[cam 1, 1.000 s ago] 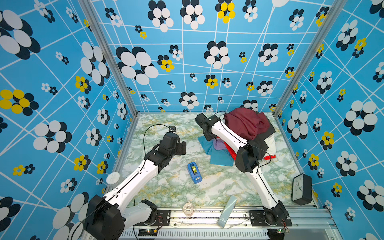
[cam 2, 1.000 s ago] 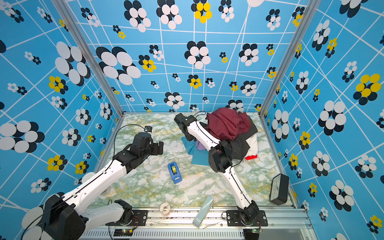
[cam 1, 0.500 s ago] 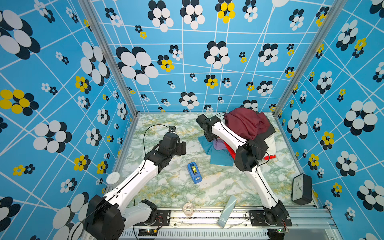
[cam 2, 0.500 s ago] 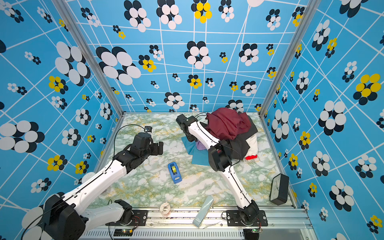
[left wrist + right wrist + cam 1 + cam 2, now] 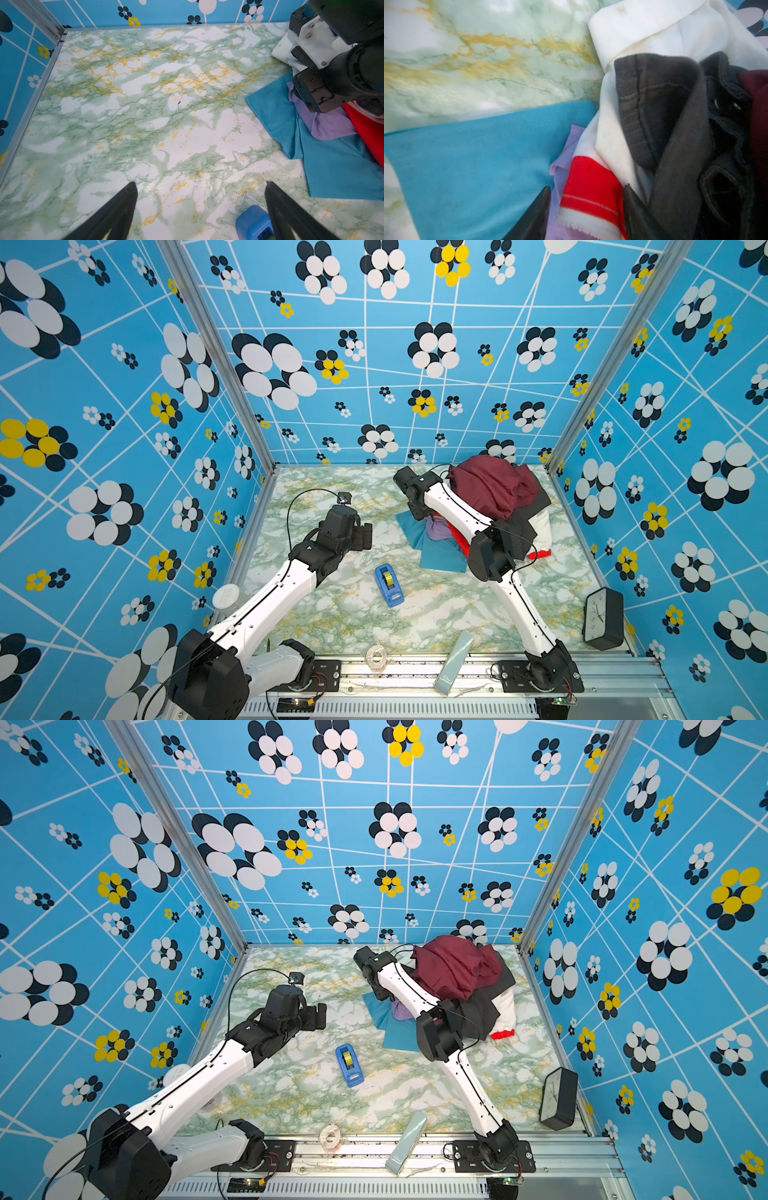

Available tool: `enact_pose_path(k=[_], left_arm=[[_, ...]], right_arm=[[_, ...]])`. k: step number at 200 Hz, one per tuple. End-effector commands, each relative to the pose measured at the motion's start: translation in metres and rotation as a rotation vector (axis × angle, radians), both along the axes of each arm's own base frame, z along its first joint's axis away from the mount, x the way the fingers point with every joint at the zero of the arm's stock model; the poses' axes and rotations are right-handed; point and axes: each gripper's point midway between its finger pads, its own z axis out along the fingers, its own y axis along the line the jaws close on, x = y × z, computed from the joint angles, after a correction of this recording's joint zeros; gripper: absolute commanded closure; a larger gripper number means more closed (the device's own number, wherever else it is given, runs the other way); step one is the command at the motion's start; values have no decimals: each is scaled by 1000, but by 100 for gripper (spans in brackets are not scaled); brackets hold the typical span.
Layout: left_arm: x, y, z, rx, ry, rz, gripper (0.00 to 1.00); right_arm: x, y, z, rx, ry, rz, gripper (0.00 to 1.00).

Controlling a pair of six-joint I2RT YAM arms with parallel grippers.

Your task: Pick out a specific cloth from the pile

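The pile [image 5: 494, 489] [image 5: 453, 967] sits at the back right, with a maroon garment on top of black, white, lilac and teal ones. The cloth, white with red, shows at the pile's edges [image 5: 540, 554] [image 5: 503, 1034] [image 5: 369, 128]. In the right wrist view its red band with a white scalloped edge [image 5: 591, 182] fills the gap between my fingers, next to a lilac fold. My right gripper [image 5: 586, 190] [image 5: 428, 516] [image 5: 388, 998] is part open around it at the pile's left edge. My left gripper [image 5: 200, 184] [image 5: 365, 535] [image 5: 320, 1016] hangs open over bare marble table.
A blue tape dispenser [image 5: 388, 585] [image 5: 252, 222] lies mid-table, just by my left gripper's finger. A teal cloth [image 5: 436, 551] spreads out from the pile. A black clock [image 5: 602, 618] stands front right. A clear tape roll [image 5: 375, 655] and a pale box [image 5: 455, 659] sit at the front rail.
My right gripper has edged slightly to the right at the pile's edge. The left arm has not moved.
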Motion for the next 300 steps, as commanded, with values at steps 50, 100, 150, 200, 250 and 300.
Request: enact_pose_path(k=[50,100,150,200,250,300], left_arm=[[-2,3,-11,25,30,17,3],[-2,3,-11,29,39,17,3],[-4,4,-5,17,28,20,3],[-7,5,1,-3,6,24,3],[-10,12,8,9,-16,48,4],[-12,11,11,-2,-19,42,4]], right_arm=[[7,-3,-9,-16,-10,-15,65],[5,-16,-13,-51,13,-37,73],[2,-23,27,-72,-51,-50,100],[-8,-18,101,-23,-203,-11,100],[-15,-21,148,-13,-304,-2,100],[-18,-24,184,11,-379,0,100]])
